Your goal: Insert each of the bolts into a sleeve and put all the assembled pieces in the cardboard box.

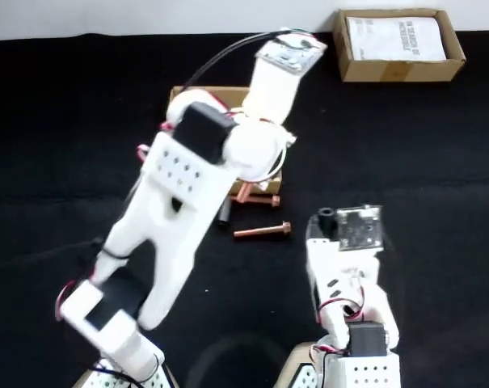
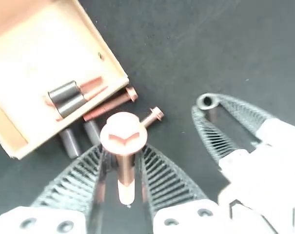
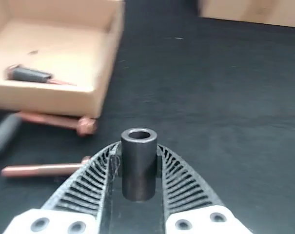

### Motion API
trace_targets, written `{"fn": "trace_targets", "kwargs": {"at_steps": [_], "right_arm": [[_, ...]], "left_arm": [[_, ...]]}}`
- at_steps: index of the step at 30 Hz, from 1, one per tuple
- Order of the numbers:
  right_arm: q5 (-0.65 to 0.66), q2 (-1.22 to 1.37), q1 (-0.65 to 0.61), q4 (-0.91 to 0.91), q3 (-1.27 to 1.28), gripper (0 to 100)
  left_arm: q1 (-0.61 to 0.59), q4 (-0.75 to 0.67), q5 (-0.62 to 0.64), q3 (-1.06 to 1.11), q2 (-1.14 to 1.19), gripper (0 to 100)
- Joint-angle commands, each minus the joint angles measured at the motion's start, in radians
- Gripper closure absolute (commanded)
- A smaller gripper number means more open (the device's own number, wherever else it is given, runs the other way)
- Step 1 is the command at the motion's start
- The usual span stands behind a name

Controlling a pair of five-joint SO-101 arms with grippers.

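Black table [image 1: 438, 202] carries everything. Over it the long white left arm [image 1: 179, 202] stretches across the nearer cardboard box [image 1: 187, 95], and the shorter right arm [image 1: 349, 283] stands apart from it.

The left jaws are clamped on a copper bolt [image 2: 123, 146], gripped along its shank with the flanged hexagon head at the tip end of the jaws. The right jaws are clamped on a dark sleeve [image 3: 138, 163], held upright so that its open bore stands just above the tips. The two sets of jaws are near each other but apart, and bolt and sleeve do not touch.

The cardboard box lies open just past the tips of the left jaws. A second box [image 1: 398, 44], holding a printed sheet [image 1: 396, 36], sits well beyond the right jaws at the far edge of the table.

Inside the open box two assembled pieces [image 2: 67, 97] rest side by side, each a dark tube with a copper shank sticking out.

Between the left jaws and the box wall lie two loose bolts [image 2: 110, 105], one just beside the wall and the other nearer the jaws. Two loose sleeves [image 2: 69, 141] lie close to that same wall, just off the tips of the left jaws
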Motion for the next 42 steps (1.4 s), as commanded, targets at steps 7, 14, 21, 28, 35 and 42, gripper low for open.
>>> {"fn": "trace_targets", "kwargs": {"at_steps": [7,14,21,28,35,42], "right_arm": [[-0.012,-0.01,-0.045,-0.288,0.114,99.1],[-0.012,-0.01,-0.114,-0.291,0.119,99.1],[-0.014,-0.01,-0.174,-0.292,0.12,99.1],[-0.014,-0.01,-0.176,-0.292,0.134,99.1],[-0.014,-0.01,-0.176,-0.292,0.134,99.1],[-0.014,-0.01,-0.176,-0.292,0.134,99.1]], "left_arm": [[-0.007,-0.457,0.035,0.684,-0.627,99],[-0.005,-0.956,0.044,1.265,-0.877,99],[-0.007,-1.442,0.048,1.465,-0.877,99],[-0.007,-1.475,0.236,1.388,-0.849,99],[0.048,-1.447,0.239,1.349,-0.797,99],[0.11,-1.428,0.239,1.359,-0.777,99]]}}
